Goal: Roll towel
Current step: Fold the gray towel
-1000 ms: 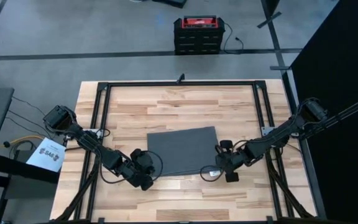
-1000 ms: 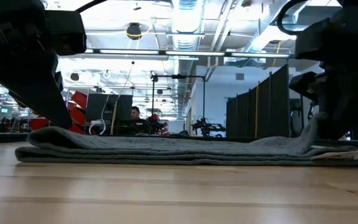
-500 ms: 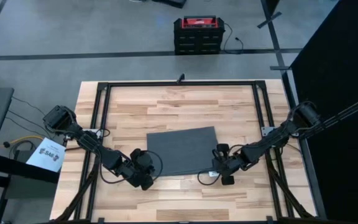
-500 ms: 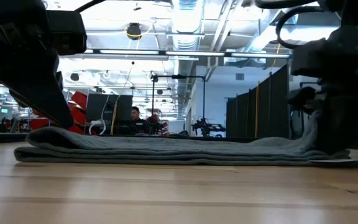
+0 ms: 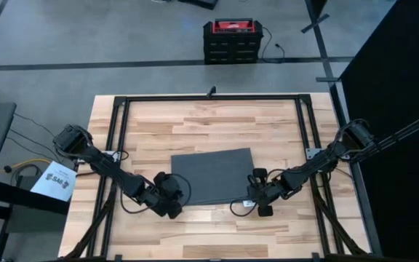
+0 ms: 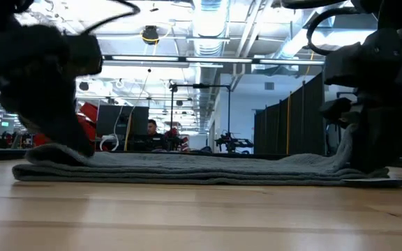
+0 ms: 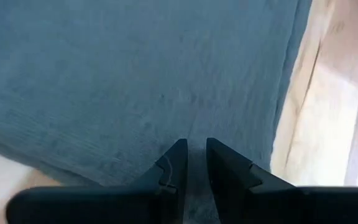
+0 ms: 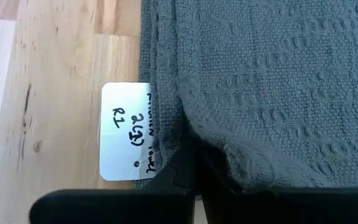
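Towel (image 5: 213, 176) lies flat mid-surface (image 5: 209, 124), folded. Right gripper (image 5: 256, 198) at its near right corner, jaws pinching the towel edge beside the white tag (image 8: 124, 130). Left gripper (image 5: 173, 198) at the near left corner, jaws slightly parted, tips over cloth.

Things around the wooden table

The wooden table (image 5: 217, 131) has a black frame (image 5: 213, 97) on top. A red and black box (image 5: 231, 41) sits on the grey floor behind it. A white paper (image 5: 57, 180) lies beside the table. Far back, a person (image 6: 153, 129) sits among screens.
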Motion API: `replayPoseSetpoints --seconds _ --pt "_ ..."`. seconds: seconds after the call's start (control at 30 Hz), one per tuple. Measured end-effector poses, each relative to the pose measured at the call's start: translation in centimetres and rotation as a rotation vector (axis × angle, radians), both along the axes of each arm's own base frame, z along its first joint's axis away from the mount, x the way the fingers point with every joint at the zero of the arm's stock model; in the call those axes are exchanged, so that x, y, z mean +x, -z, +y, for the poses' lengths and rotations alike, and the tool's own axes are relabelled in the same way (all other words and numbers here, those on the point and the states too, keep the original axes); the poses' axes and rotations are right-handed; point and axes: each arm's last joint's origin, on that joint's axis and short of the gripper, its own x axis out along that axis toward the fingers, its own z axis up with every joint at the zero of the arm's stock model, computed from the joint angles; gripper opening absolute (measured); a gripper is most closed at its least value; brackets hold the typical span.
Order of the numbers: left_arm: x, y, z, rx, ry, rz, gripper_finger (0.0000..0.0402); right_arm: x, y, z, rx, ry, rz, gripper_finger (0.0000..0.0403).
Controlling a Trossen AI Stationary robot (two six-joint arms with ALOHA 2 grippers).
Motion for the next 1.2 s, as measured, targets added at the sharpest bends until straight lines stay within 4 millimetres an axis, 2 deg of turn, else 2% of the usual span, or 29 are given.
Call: replayPoseSetpoints --seconds 0.1,0.37,0.6,0.7,0.83,1.0,1.2 --pt "-0.1 0.6 -0.5 -0.043 0.026 0.036 0.0046 0.0 0.0 0.0 0.000 0.001 0.001 0.0000" --pt "-1.5 0.6 -1.3 -0.038 0.046 0.100 0.0032 0.0 0.0 0.0 0.002 0.006 0.008 0.0000" --pt "-1.8 0.4 -1.5 -0.044 0.065 0.104 0.0016 -0.1 0.1 -0.1 0.000 0.007 0.013 0.0000" --pt "-1.7 -0.4 -1.7 -0.083 0.088 0.100 0.0016 -0.1 0.1 -0.1 0.000 0.006 0.013 0.0000" --pt "-1.2 -2.8 -2.7 -0.114 0.150 0.018 0.0016 0.0 0.1 -0.2 0.000 0.012 0.013 0.0000" --pt "-0.6 -4.2 -3.7 -0.044 0.191 -0.059 0.0016 0.1 0.1 -0.5 0.010 0.028 0.017 0.0000" --pt "-1.1 -2.1 -3.3 -0.004 0.143 0.034 0.0015 0.1 0.1 -0.5 0.013 0.029 0.018 0.0000"
